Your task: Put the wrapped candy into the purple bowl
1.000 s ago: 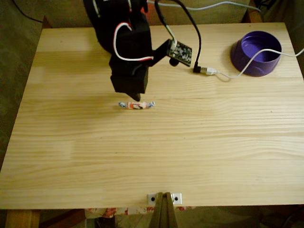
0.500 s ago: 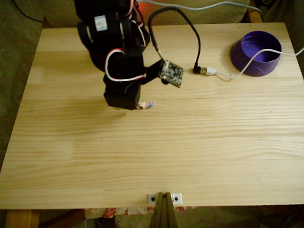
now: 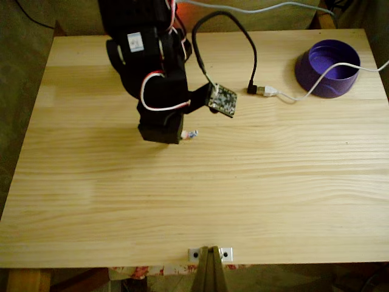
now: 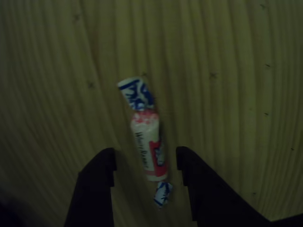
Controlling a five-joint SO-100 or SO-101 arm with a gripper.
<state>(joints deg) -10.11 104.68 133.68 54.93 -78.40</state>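
Gripper [image 4: 144,163] low over table [image 3: 243,182], jaws apart w/ gap, straddling wrapped candy [image 4: 147,149] lengthwise so a close would pinch its body; candy flat on wood, not gripped; purple bowl [image 3: 328,68] far right corner, well apart.

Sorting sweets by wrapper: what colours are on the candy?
White with a red band and blue-patterned twisted ends, clearest on the candy in the other view.

Fixed view is warm, evenly lit and soft; the other view is dim, perhaps slightly blurred.
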